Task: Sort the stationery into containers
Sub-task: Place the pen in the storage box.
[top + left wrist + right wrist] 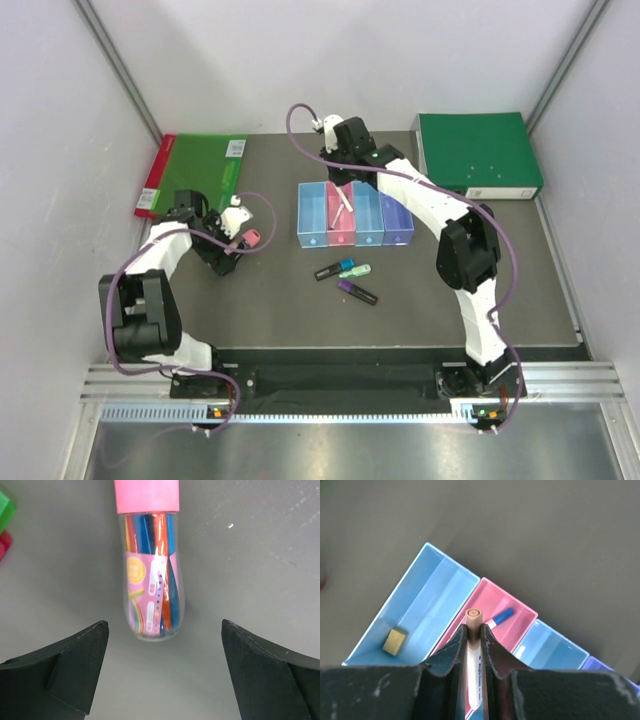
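Note:
The four joined bins stand mid-table: light blue, pink, blue, purple-blue. My right gripper hovers over the pink bin, shut on the thin pink-white pen, which points down into it. A white-blue pen lies in that pink bin. My left gripper is open, its fingers either side of the base of the stubby pink-capped tube, which lies on the table and is not gripped. Black-blue, mint green and purple-black markers lie in front of the bins.
A small tan block sits in the light blue bin. The flat green folder with a red edge lies at the back left, close behind my left arm. The dark green binder lies at the back right. Walls close in both sides.

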